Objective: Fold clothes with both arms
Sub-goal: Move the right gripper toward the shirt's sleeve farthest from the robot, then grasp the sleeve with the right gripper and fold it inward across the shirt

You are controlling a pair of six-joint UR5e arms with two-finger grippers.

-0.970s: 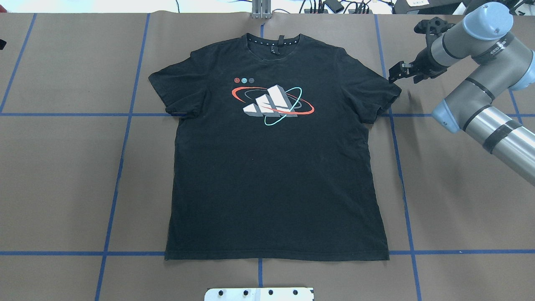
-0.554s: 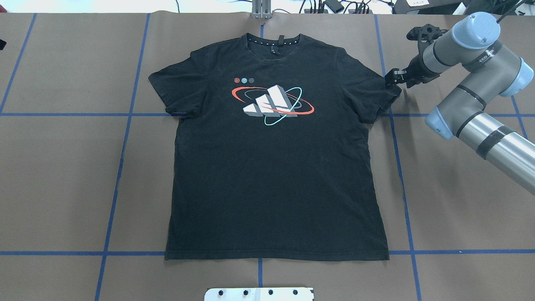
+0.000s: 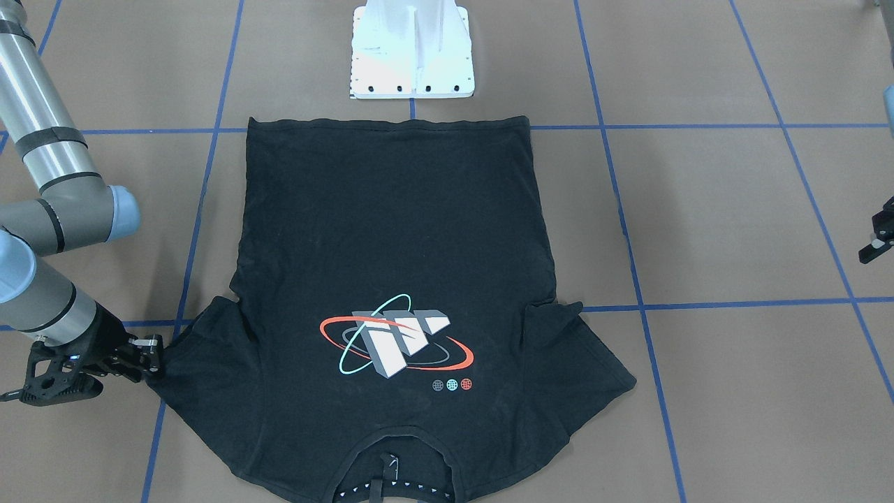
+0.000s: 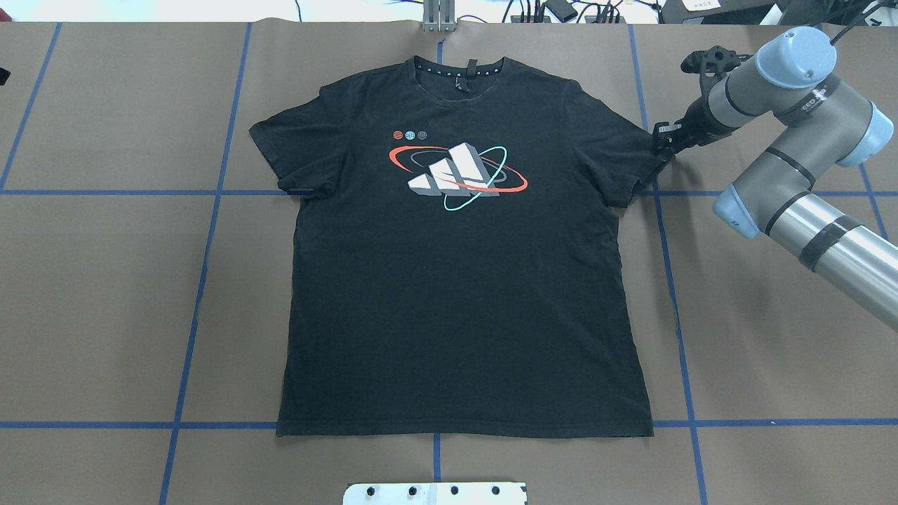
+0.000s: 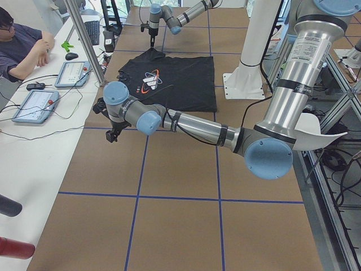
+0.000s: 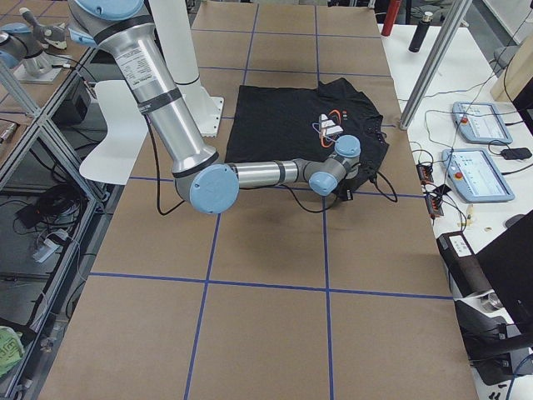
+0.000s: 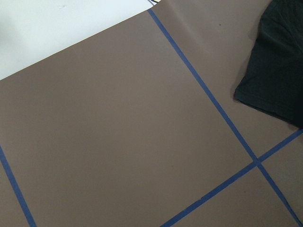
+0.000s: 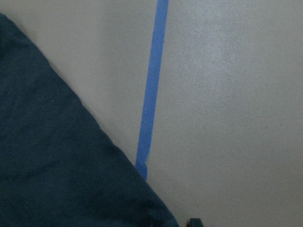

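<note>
The black T-shirt lies flat and face up on the brown table, collar at the far side; it also shows in the front view. My right gripper is low at the tip of the shirt's right-hand sleeve, jaws closing on the sleeve's edge. The right wrist view shows that sleeve's edge close up. My left gripper is open and empty, far out to the left of the shirt, barely in the overhead view. The left wrist view shows the other sleeve's corner.
The white pedestal base stands just in front of the shirt's hem. Blue tape lines grid the table. A metal post and cables are at the far edge. An operator sits at a side desk with tablets.
My right gripper has dropped a little to the tip of the shirt's sleeve. The shirt has not moved.
</note>
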